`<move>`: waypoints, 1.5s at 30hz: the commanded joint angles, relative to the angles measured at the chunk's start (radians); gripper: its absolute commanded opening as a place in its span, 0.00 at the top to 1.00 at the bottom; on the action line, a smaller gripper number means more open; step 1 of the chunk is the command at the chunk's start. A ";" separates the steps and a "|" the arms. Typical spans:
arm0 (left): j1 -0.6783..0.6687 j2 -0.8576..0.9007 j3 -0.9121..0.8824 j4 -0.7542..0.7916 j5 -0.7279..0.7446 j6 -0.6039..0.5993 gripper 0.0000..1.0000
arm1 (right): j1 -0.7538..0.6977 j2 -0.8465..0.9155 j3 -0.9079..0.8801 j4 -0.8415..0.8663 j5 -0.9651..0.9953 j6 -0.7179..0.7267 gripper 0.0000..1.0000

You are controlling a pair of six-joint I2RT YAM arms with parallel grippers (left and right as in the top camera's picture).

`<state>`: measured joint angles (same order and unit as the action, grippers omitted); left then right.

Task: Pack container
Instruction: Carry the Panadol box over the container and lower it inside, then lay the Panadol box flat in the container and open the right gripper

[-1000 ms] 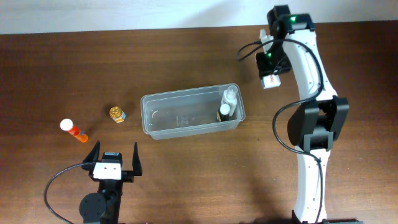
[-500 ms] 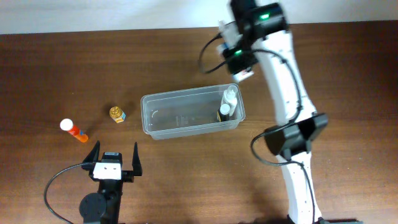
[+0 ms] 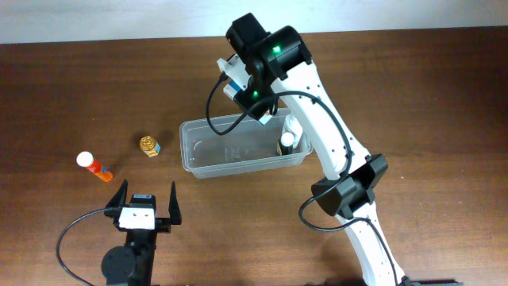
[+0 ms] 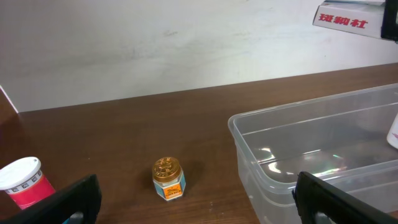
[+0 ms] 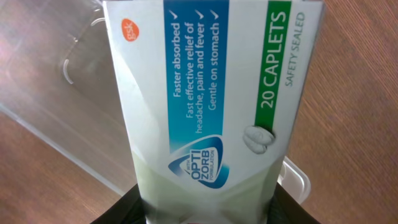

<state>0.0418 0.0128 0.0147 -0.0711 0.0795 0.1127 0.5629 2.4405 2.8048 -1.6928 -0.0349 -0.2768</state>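
Note:
The clear container [image 3: 230, 127] stands mid-table and holds two small bottles [image 3: 290, 131] at its right end. It also shows in the left wrist view [image 4: 280, 134] and under the box in the right wrist view [image 5: 56, 87]. My right gripper [image 3: 242, 86] is shut on a white, blue and green caplet box [image 5: 211, 93] and holds it above the container's back rim. The box's end shows at the top right of the left wrist view [image 4: 348, 18]. My left gripper [image 3: 148, 200] is open and empty near the front edge, left of the container.
A small gold-lidded jar [image 3: 149, 145] stands left of the container and also shows in the left wrist view [image 4: 168, 178]. An orange tube with a white cap [image 3: 94, 166] lies further left, and it shows in the left wrist view too [image 4: 25, 182]. A pale wall runs behind the table.
My right arm has swung left from the back right of the table, carrying the box to above the container's back rim. The left arm has not moved.

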 commanded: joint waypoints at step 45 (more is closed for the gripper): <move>0.007 -0.007 -0.006 -0.001 0.011 0.009 0.01 | 0.005 -0.008 -0.367 0.109 -0.207 -0.692 0.70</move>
<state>0.0418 0.0128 0.0147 -0.0711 0.0795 0.1127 0.5755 2.4397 2.4420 -1.5860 -0.2577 -0.9520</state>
